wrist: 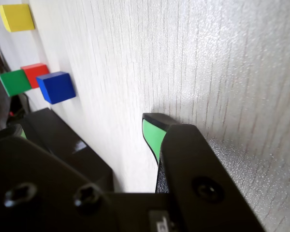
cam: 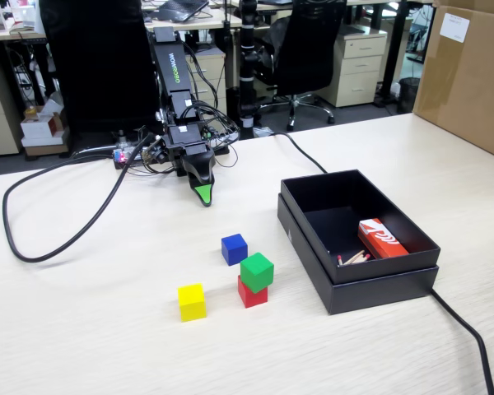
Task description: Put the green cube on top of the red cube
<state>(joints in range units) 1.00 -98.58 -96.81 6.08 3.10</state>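
The green cube [cam: 257,271] sits on top of the red cube [cam: 252,293] on the light wood table, slightly off to the right. Both also show at the left edge of the wrist view, green cube [wrist: 13,82] touching the red cube [wrist: 37,73]. My gripper [cam: 202,195] hangs near the arm's base, well behind the cubes, its green tip pointing down just above the table. In the wrist view my gripper [wrist: 87,133] has its jaws wide apart and holds nothing; one green fingertip pad [wrist: 152,137] shows.
A blue cube [cam: 234,248] lies just behind the stack and a yellow cube [cam: 192,301] to its left. An open black box [cam: 362,284] with a red-and-white packet [cam: 381,239] stands at the right. A black cable [cam: 66,239] loops at the left. A cardboard box [cam: 469,74] stands far right.
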